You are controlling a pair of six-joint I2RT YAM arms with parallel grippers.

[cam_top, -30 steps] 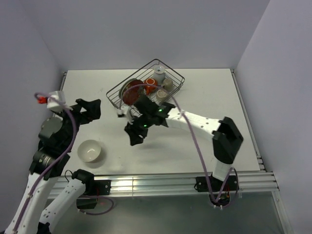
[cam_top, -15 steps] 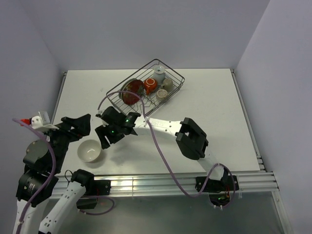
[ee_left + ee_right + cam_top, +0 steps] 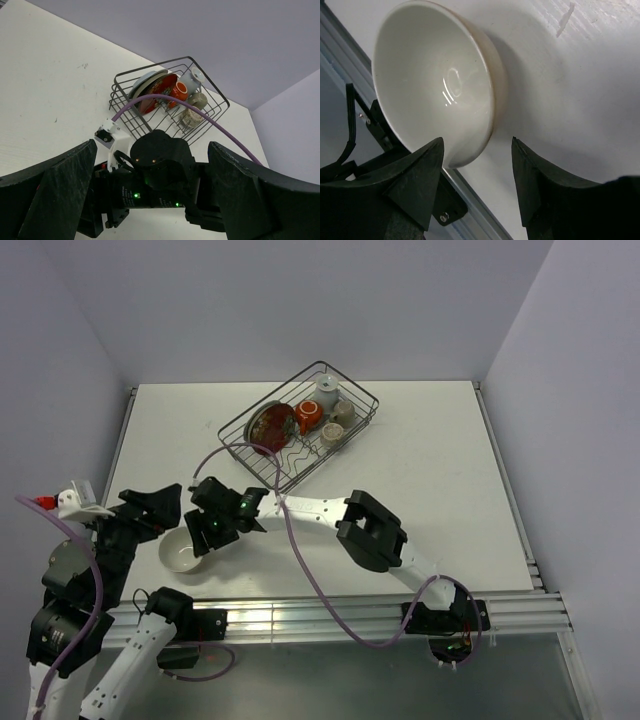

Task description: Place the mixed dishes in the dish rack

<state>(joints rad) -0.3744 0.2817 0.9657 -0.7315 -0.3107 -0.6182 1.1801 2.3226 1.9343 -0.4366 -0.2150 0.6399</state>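
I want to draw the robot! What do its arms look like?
The left arm and right arm have white links joined by chunky black joints. A purple cable loops along each. The jaws are black wedges, and small green lights glow on the right wrist.

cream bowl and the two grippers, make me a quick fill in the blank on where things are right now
1. The cream bowl sits on the ___, outside the dish rack.
2. The gripper poised open at the bowl's rim belongs to the ___ arm.
3. The left gripper is wide open and holds ___.

Missing words: table; right; nothing
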